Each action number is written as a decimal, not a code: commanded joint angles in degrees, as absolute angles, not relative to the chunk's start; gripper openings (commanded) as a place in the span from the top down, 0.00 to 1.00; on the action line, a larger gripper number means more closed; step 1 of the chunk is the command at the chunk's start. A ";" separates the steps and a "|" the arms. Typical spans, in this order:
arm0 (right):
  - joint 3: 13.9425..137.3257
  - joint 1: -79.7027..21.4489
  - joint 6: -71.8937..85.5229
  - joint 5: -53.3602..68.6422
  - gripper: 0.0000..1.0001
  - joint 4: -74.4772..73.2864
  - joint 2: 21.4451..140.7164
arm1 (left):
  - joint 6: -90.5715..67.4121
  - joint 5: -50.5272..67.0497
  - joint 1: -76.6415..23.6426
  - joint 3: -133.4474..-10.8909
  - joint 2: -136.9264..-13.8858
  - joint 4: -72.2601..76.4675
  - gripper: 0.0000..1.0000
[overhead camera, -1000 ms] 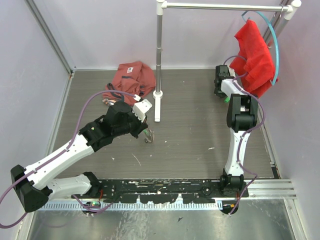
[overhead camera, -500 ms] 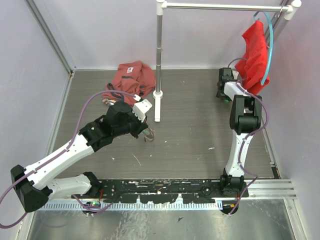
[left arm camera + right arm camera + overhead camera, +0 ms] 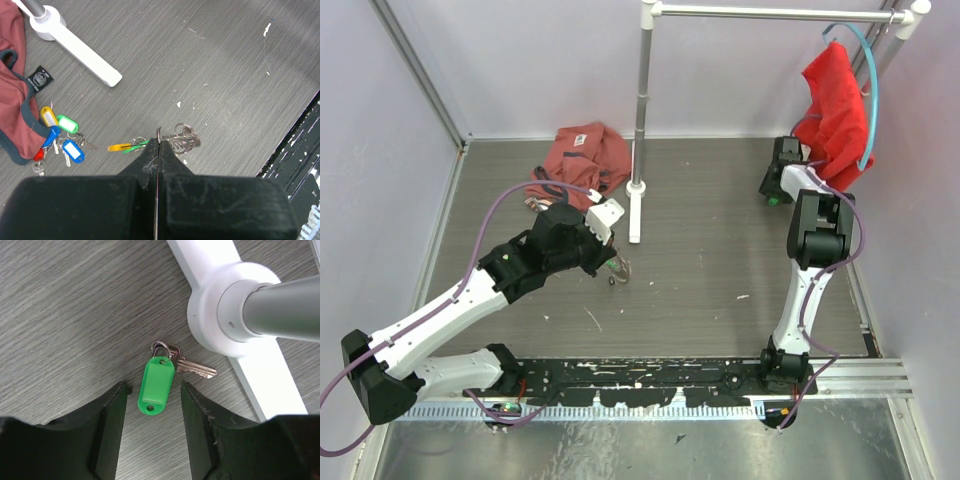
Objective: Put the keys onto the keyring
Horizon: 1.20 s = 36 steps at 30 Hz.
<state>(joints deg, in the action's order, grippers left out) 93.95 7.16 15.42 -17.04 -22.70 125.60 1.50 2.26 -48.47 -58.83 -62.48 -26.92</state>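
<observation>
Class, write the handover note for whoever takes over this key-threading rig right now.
Left pincer: shut, pinching the keyring.
Right pincer: open, above a green-tagged key lying by the rack foot.
Other loose tagged keys: bunched beside the red cloth.
Done: keyring gripped.
Left: pick up each loose key and thread it on; a yellow- and a green-tagged one are already on.

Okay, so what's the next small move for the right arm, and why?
Probably lower the right end effector straight down and close on the green-tagged key. Its jaws stand open on either side of the tag, which lies flat on the table beside the rack's white base, not yet gripped. The left end effector is shut on the keyring.
</observation>
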 commanded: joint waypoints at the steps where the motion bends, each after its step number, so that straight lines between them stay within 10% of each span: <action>1: 93.21 9.52 18.96 -13.97 0.48 -20.06 124.31 | 2.15 3.16 -48.22 -59.84 -62.42 -24.92 1.00; 22: 84.75 8.11 19.37 -6.00 0.70 -18.15 121.30 | 2.46 2.66 -48.11 -59.94 -62.15 -24.96 1.00; 36: 66.87 -14.55 15.52 -7.83 0.70 -18.37 107.50 | 2.74 1.03 -47.54 -59.61 -60.64 -24.79 1.00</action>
<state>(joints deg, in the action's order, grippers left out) 71.68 -9.23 17.41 -8.78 -14.48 111.39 1.96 1.78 -47.88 -58.83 -62.33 -26.94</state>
